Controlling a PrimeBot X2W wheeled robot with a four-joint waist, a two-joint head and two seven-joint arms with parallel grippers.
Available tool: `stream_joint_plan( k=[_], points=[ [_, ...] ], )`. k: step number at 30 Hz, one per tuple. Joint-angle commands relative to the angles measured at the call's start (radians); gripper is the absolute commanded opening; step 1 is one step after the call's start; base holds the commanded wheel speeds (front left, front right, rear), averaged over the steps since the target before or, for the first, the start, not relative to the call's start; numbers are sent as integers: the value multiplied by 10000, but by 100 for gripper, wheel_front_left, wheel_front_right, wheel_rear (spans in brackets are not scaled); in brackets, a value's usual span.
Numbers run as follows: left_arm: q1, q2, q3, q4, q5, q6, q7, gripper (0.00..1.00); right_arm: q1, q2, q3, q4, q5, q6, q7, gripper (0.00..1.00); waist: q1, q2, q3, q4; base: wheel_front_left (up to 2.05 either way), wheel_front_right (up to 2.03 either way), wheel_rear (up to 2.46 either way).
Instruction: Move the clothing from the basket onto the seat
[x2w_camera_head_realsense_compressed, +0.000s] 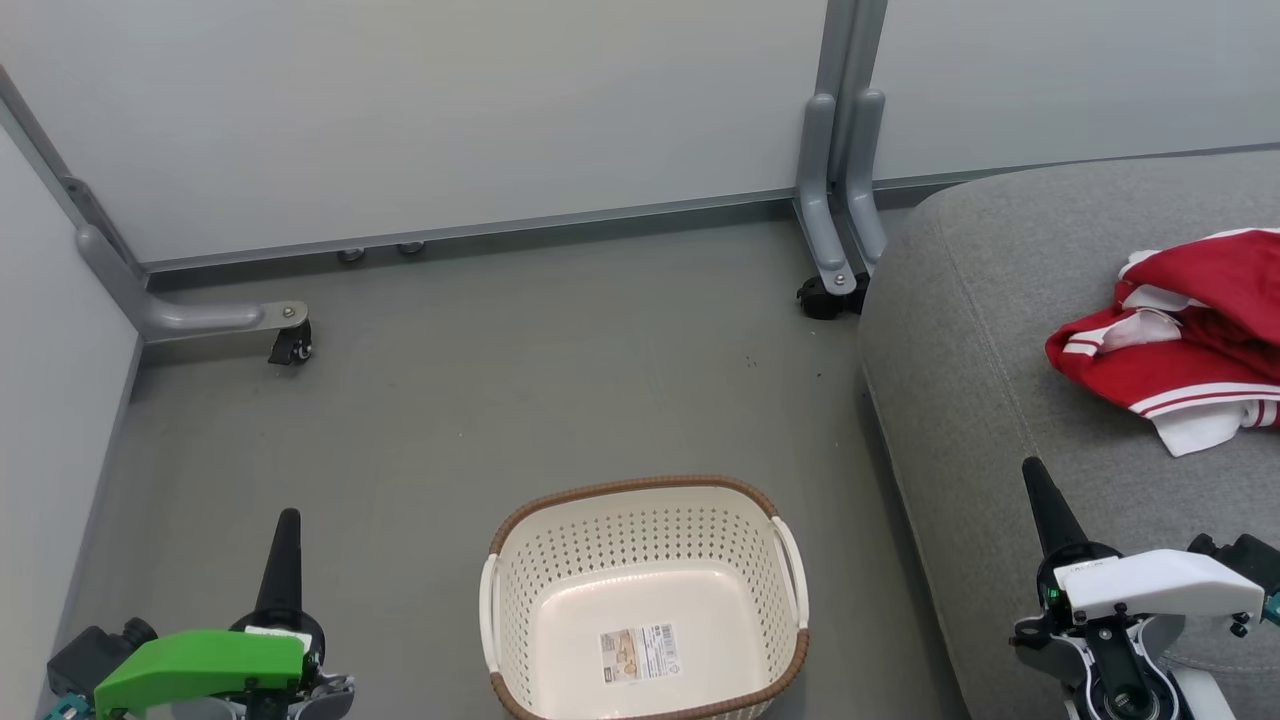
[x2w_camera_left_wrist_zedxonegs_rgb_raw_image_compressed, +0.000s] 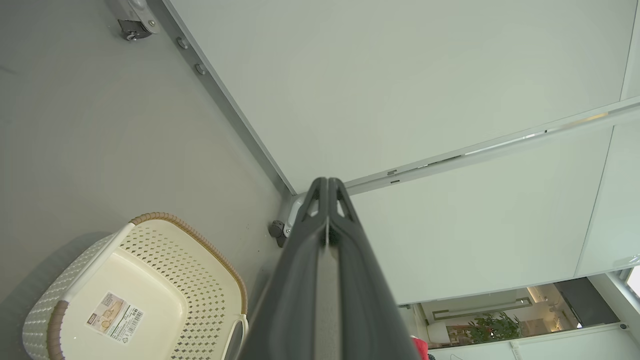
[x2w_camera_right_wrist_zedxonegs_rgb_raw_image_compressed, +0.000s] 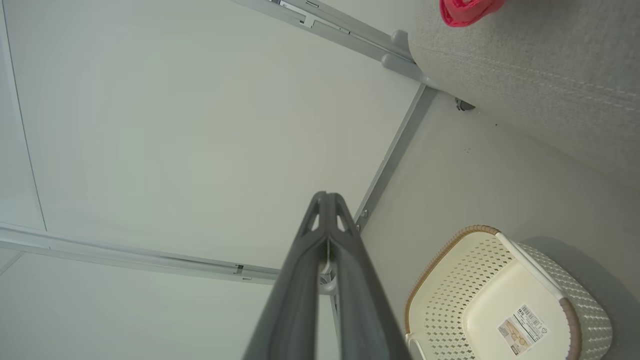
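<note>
Judging from how things lie, the task looks done or nearly done. The clothing (x2w_camera_head_realsense_compressed: 1190, 330) lies in a red and white heap on the seat (x2w_camera_head_realsense_compressed: 1000, 330), to the right of the basket (x2w_camera_head_realsense_compressed: 640, 540) and well apart from it. Inside the basket one sees the bare bottom and a sticker (x2w_camera_head_realsense_compressed: 640, 652), with no red fabric.

Some things could go wrong from here. The heap runs past the picture's edge on the side far from the basket, so one cannot count the garments or see how that part rests. If some of it hangs over an edge there, it may slide down by its own weight. The right gripper (x2w_camera_head_realsense_compressed: 1036, 480) is the nearer one to the heap. A careless sweep over the seat could catch the loose fabric with the long fingers and drag it toward the floor (x2w_camera_head_realsense_compressed: 500, 400). The basket looks light – a bump from either arm would push it away.

The left gripper (x2w_camera_head_realsense_compressed: 287, 522) is high, just left of the basket, above the floor. The right gripper is right of the basket, above the seat's near edge. Both point forward toward the wall (x2w_camera_head_realsense_compressed: 450, 110) beyond the basket. Both have their fingers pressed together, and nothing is between them.
</note>
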Motion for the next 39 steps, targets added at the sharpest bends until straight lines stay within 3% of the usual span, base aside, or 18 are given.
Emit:
stream_joint_plan(
  k=[1, 39],
  points=[
    [-268, 95, 81, -107, -239, -20, 80, 0, -246, -50, -44, -33, 270, 5, 75, 0, 0, 0, 11, -3, 0, 0, 0],
    [-739, 50, 508, -124, -3106, -30, 945, 0, -575, -59, -391, 78, 3357, 4, 893, 0, 0, 0, 310, -84, 0, 0, 0]
  ],
)
